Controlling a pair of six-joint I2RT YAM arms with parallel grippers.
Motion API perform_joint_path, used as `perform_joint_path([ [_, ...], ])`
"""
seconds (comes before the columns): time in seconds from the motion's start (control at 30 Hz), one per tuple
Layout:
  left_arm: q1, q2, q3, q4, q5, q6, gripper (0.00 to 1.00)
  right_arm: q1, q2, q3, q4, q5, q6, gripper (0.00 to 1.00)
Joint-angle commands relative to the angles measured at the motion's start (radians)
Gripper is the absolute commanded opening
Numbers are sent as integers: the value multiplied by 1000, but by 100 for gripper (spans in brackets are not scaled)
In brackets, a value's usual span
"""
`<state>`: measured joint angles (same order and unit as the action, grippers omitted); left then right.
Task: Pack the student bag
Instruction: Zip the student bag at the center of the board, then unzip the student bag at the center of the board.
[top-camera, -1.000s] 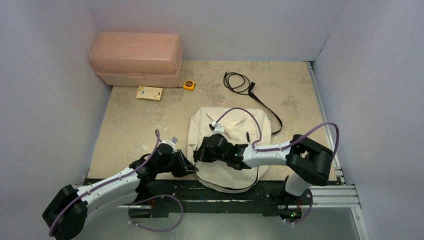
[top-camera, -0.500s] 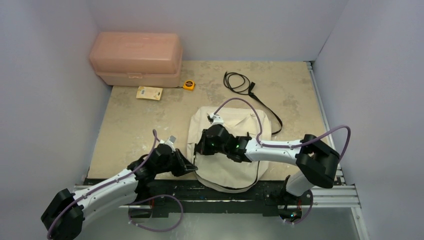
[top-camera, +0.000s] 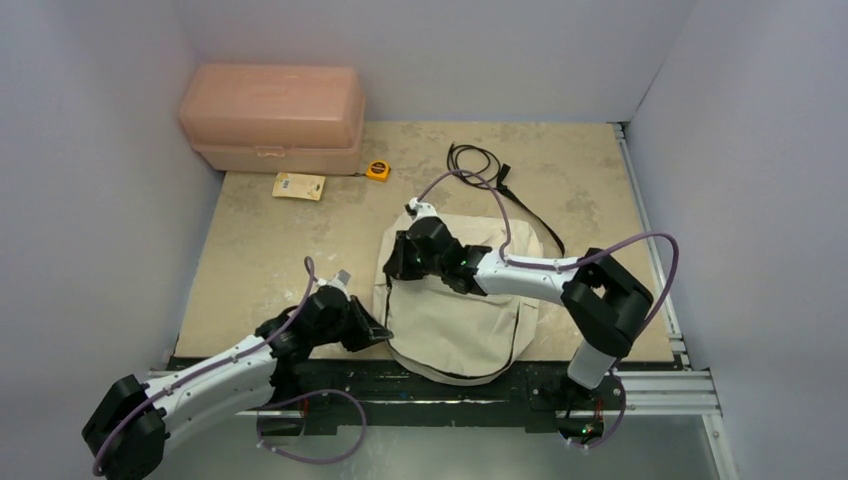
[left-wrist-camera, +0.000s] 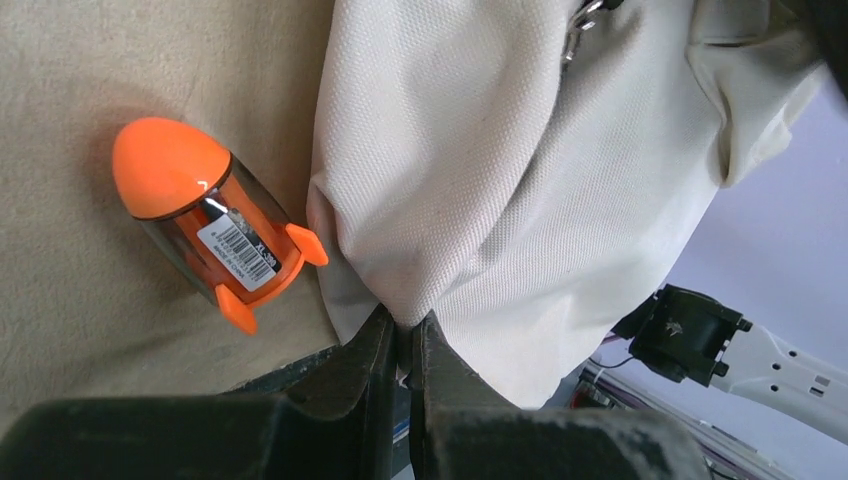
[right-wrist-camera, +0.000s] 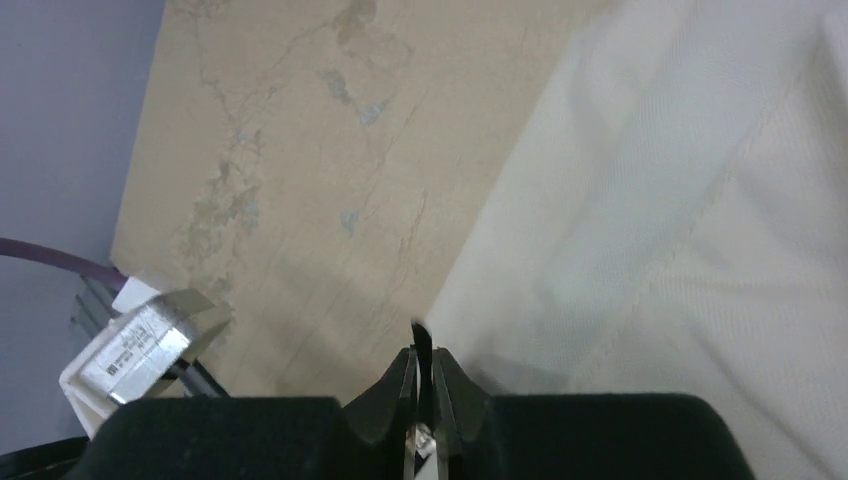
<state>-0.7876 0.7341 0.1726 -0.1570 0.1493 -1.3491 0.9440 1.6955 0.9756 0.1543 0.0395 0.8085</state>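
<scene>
Beige tabletop (top-camera: 270, 250) holds the cream student bag (top-camera: 455, 330), rumpled, black-zippered.

left arm (top-camera: 215, 378) and right arm (top-camera: 530, 275) alike, smooth white shell links between bulky matte-black joint housings, thin purple cables (top-camera: 650, 237) looping alongside, small white camera block (top-camera: 345, 278) at the wrist, black tapered fingers (left-wrist-camera: 365, 370), tiny green light (top-camera: 583, 432) at one base

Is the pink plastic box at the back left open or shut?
Shut. The pink plastic box has its lid down on the base, no gap visible.
</scene>
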Motion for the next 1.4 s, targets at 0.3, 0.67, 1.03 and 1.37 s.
perform_joint_path([
  [0.3, 196, 426, 478, -295, 16, 356, 0, -221, -343, 149, -571, 92, -393, 67],
  [0.67, 197, 342, 359, -147, 197, 339, 26, -439, -667, -169, -592, 126, -137, 59],
  [1.03, 150, 36, 465, -311, 123, 318, 73, -475, -600, -230, -504, 47, -119, 43],
  [1.37, -143, 550, 634, 216, 174, 196, 64, -473, -666, -281, -555, 40, -165, 48],
])
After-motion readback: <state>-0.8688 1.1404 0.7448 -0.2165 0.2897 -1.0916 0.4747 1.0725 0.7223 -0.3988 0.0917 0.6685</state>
